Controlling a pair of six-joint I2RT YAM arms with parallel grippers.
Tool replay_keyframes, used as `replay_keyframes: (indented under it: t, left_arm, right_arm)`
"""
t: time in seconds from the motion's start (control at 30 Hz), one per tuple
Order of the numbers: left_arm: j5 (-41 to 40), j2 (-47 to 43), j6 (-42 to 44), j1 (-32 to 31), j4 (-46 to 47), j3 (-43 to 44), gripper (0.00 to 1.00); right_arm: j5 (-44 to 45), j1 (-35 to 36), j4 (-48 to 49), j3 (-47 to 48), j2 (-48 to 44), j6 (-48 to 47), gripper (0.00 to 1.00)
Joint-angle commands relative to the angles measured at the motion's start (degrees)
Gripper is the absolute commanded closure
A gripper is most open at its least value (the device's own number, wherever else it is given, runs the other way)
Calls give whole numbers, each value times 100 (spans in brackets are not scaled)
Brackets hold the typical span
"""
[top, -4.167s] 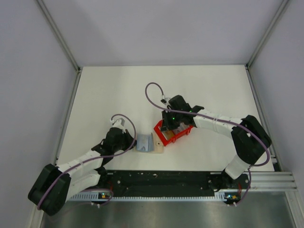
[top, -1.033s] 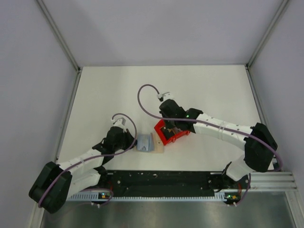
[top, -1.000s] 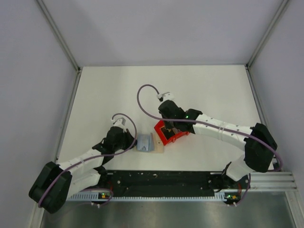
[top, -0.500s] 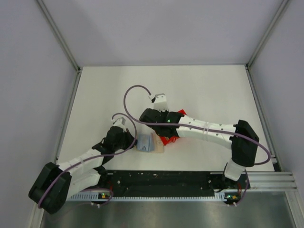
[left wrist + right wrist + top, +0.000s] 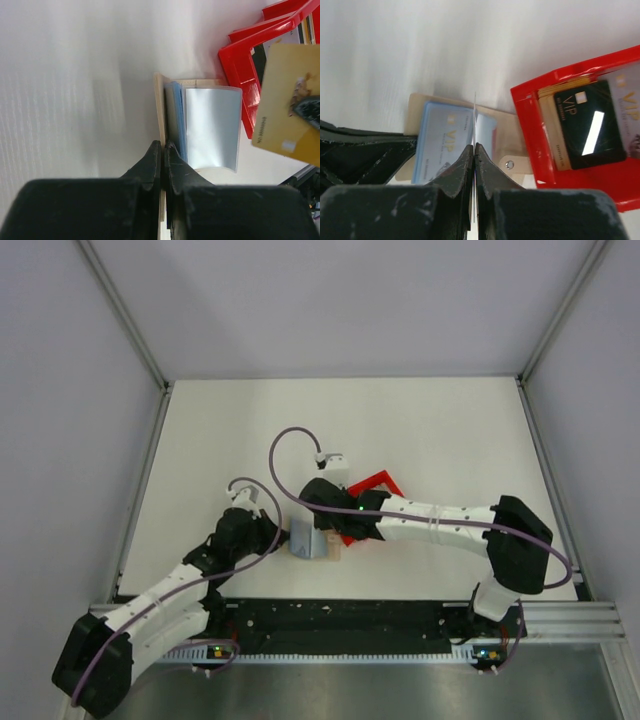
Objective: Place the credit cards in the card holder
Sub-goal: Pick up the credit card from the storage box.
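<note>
The beige card holder (image 5: 159, 95) lies open on the table with its greyish pocket (image 5: 212, 125) up and a pale blue card (image 5: 442, 140) in it. My left gripper (image 5: 162, 144) is shut on the holder's beige edge, seen from above at the holder's left side (image 5: 283, 537). My right gripper (image 5: 474, 146) is shut on a gold credit card (image 5: 290, 100), which it holds edge-down just above the holder (image 5: 305, 542). A black card (image 5: 587, 125) and a gold one (image 5: 555, 130) lie in the red tray (image 5: 530, 130).
The red tray (image 5: 378, 483) stands right beside the holder on its right, partly under my right forearm. Metal frame posts and white walls close in the table on three sides. A black rail runs along the near edge.
My right arm has swung left from the red tray to above the card holder, carrying the gold card. The left arm has shifted slightly and keeps its grip on the holder.
</note>
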Motion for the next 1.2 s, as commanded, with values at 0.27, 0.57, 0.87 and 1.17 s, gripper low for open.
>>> replay_keyframes:
  t: [0.27,0.57,0.87,1.17]
  left_arm:
    - [43,-547,-305,-8,-402,-201,100]
    - [-387,-671,-288,-17,-1237,-17,100]
    - [-352,-574,-209,-17,-992,-8,100]
    - [-10,-319,-270,-8,-298,-113,100]
  right_arm:
    - [-1141,73,1492,-576,38,323,100]
    - [-1475,-611,1852,-1323,-190,-335,100]
    - [-1185,-1209,1422,-1736,-506,-793,100]
    - [-1131,-1614,1141,-2080,-1271,-1074,100]
